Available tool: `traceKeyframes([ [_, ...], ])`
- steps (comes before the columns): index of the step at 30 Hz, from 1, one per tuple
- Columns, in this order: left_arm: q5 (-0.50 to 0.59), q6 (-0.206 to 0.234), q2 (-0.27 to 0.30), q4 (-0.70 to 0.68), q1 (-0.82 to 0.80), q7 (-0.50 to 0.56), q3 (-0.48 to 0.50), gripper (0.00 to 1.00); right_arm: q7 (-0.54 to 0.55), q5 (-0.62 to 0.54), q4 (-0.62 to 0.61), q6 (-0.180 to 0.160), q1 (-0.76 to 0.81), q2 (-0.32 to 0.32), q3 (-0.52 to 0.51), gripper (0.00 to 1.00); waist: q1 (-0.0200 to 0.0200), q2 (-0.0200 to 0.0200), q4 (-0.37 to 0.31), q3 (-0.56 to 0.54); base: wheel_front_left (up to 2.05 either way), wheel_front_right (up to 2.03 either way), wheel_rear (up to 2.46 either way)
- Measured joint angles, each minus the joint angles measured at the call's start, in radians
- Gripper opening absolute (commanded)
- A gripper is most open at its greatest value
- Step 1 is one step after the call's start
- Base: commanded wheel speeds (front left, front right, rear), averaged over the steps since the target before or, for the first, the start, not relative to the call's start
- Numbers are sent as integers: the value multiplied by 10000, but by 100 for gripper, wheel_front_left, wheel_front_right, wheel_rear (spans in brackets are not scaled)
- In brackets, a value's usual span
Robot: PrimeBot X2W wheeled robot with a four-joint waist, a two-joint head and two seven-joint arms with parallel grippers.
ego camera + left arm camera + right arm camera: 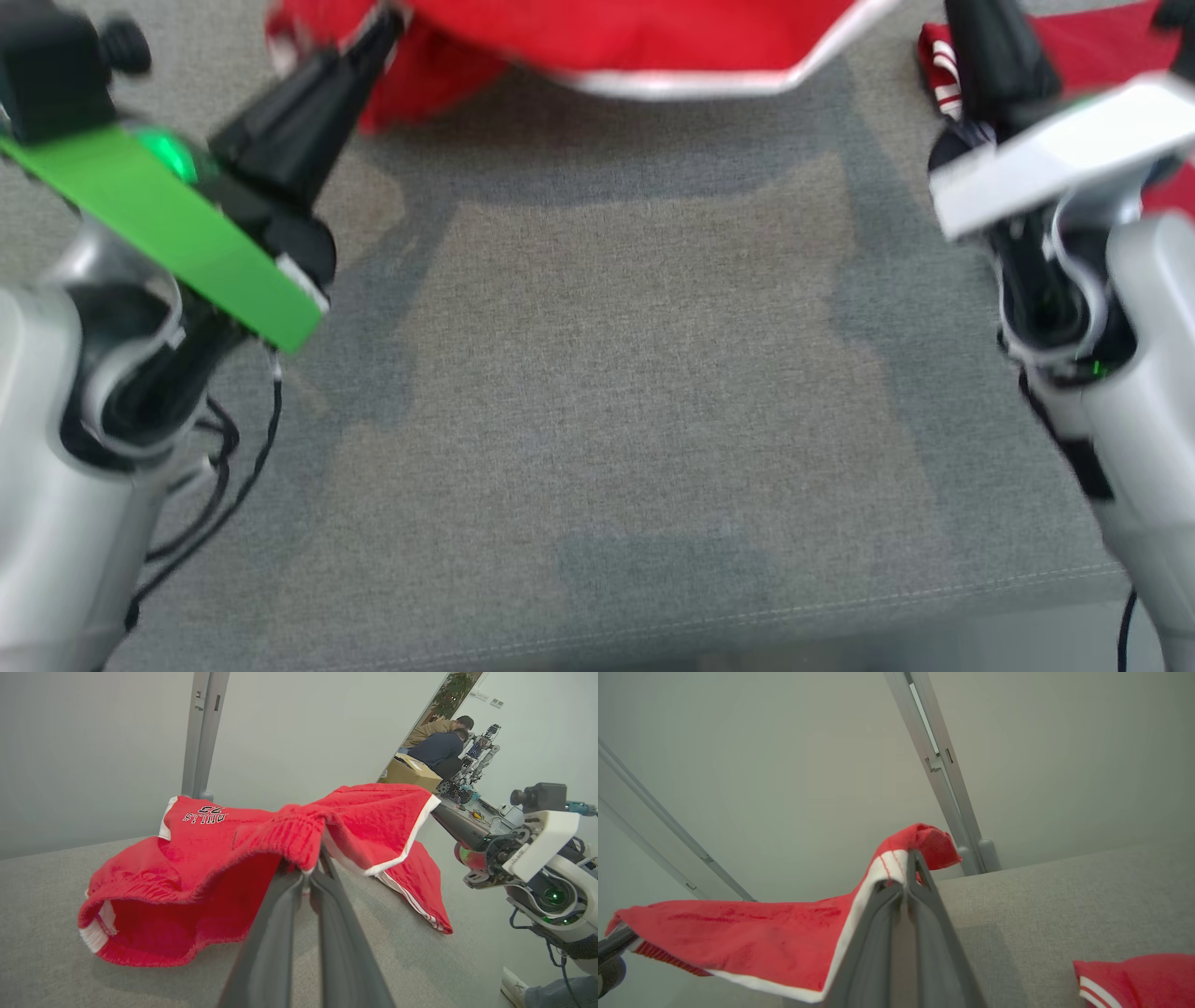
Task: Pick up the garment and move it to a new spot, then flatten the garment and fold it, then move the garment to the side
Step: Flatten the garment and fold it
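Observation:
A red garment (653, 37) with white trim stretches across the far side of the grey cloth-covered table (607, 373), lifted between both grippers. My left gripper (383, 28) is shut on its gathered red edge, seen close up in the left wrist view (310, 870). There the garment (196, 858) shows black lettering upside down and sags to the table. My right gripper (971, 28) is shut on the white-trimmed edge (909, 865). Another red garment (1134, 980) lies on the table to the right.
A grey metal post (201, 732) rises behind the table's far edge against a pale wall. Two people (439, 742) sit by other equipment far back on the right. A shoe (514, 989) stands beside the table. The table's front edge (653, 625) runs close below.

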Motion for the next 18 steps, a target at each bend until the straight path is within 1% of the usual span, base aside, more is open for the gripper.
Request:
traceKeyframes([
  [4,31,6,121,387,1117,-752,-12,0,-731,36,153,0,1641,-125,-224,0,0,0,27,508,0,0,0],
  [8,35,2,138,913,2069,-1394,-86,0,-1442,2,514,0,2636,-96,-284,0,0,0,60,746,0,0,0],
  [10,17,0,138,966,2564,-1649,-263,0,-1695,-59,650,21,2884,-105,-190,0,0,0,67,690,0,0,0],
  [14,-303,-12,21,978,3658,-2075,-606,0,-1812,-351,913,234,3142,-332,6,0,0,0,60,389,0,0,0],
  [18,-500,-12,-405,986,4572,-2489,-1026,0,-1841,-662,1120,263,3523,-803,-46,0,-2,0,42,-30,0,0,0],
])
